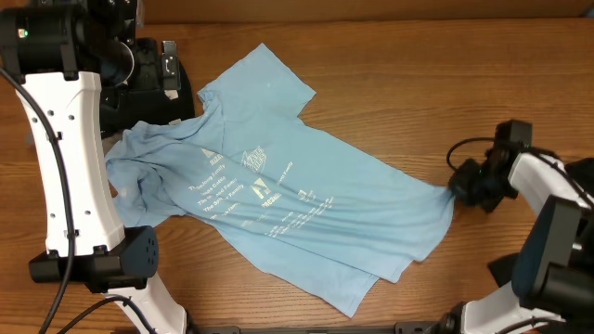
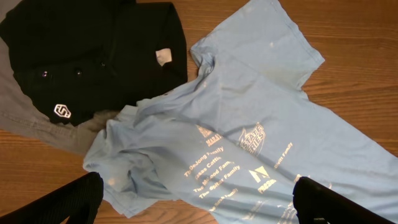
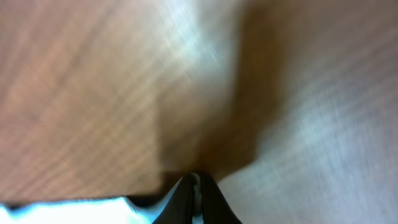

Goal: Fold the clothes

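The wooden table carries the light blue T-shirt spread diagonally, print up, its collar end bunched against a black garment and a grey garment at my left. My left gripper hangs wide open above that bunch; my right gripper is pinched shut on the shirt's hem corner.

Blue shirt, 2 garments on table
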`<state>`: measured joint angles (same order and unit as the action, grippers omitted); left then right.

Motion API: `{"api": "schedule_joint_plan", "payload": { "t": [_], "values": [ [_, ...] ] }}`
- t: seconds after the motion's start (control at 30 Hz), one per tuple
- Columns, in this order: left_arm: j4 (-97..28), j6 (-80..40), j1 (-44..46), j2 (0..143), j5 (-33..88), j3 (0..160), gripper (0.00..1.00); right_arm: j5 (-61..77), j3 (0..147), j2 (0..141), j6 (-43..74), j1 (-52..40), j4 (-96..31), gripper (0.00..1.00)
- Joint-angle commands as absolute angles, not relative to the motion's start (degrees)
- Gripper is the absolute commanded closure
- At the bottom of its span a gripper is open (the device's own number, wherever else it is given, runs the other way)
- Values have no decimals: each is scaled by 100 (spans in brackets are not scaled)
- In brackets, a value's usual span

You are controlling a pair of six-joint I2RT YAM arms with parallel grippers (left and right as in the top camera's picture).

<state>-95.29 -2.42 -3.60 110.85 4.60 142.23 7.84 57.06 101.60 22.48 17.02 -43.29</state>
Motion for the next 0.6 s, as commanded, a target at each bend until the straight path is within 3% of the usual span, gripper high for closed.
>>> {"api": "schedule_joint_plan", "payload": {
  "t": [0.0, 0.23, 0.27, 0.3, 0.33, 0.57],
  "values": [
    [-9500, -123, -325, 11056, 556, 14302, 0, 862, 6700, 10304, 2270, 1925, -4064, 96],
    [-9445, -130, -290, 11056, 607, 14302, 0, 392, 9032, 10304, 2265, 2467, -2781, 96],
    [-9445, -137, -290, 11056, 609, 14302, 0, 392, 9225, 10304, 2265, 2528, -2593, 83],
    [-9445, -150, -285, 11056, 609, 14302, 0, 395, 9351, 10304, 2265, 2574, -2460, 46],
    [-9445, -148, -281, 11056, 622, 14302, 0, 403, 9459, 10304, 2268, 2615, -2390, 3],
    [-9448, -128, -244, 11056, 740, 14298, 0, 707, 9725, 10241, 2263, 2681, -3575, 0]
  ]
}}
